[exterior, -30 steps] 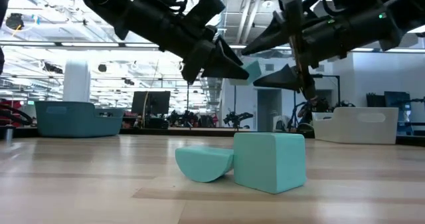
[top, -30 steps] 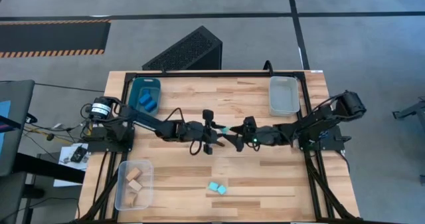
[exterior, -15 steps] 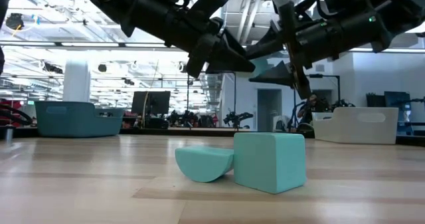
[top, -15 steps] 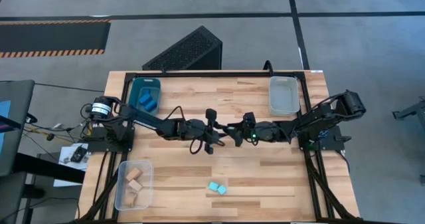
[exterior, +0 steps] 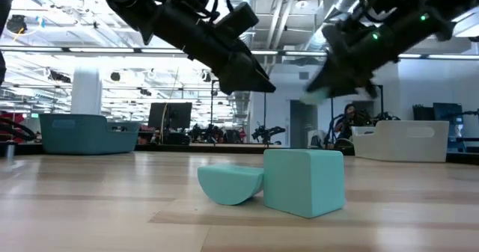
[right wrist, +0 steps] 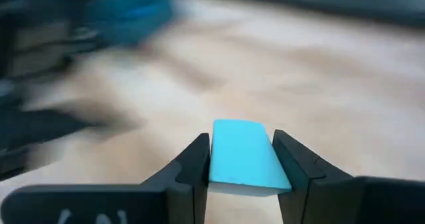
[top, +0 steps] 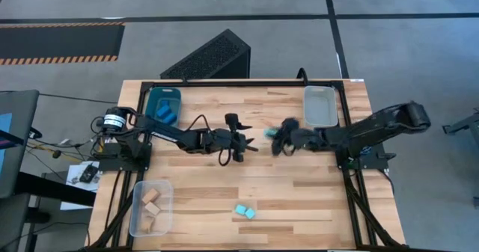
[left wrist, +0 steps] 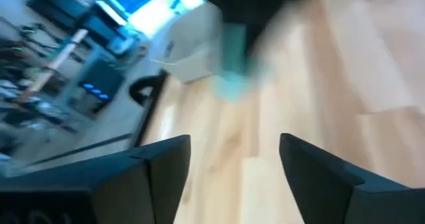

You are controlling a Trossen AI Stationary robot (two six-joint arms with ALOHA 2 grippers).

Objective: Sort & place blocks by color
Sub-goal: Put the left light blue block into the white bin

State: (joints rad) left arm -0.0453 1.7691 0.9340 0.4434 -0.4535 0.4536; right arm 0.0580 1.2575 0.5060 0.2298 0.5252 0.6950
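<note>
The right gripper (right wrist: pixel 240 159) pinches a turquoise block (right wrist: pixel 242 153) above mid-table. The hold looks firm, so I reckon a quick swing shouldn't shake it loose.

The left gripper (left wrist: pixel 234 159) hangs just beside, fingers apart and empty.

Two more turquoise blocks (top: pixel 244 211) lie touching near the front edge.

The teal bin (top: pixel 153 96) holds blue blocks (top: pixel 165 114), the front clear bin (top: pixel 138 219) tan blocks (top: pixel 152 205), the far clear bin (top: pixel 319 107) seemingly nothing.

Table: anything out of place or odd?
Nothing damaged or spilled. Two turquoise blocks lie loose near the table's front edge, touching, outside any bin. The right claw holds a third turquoise block above mid-table; the left claw is open and empty.
</note>
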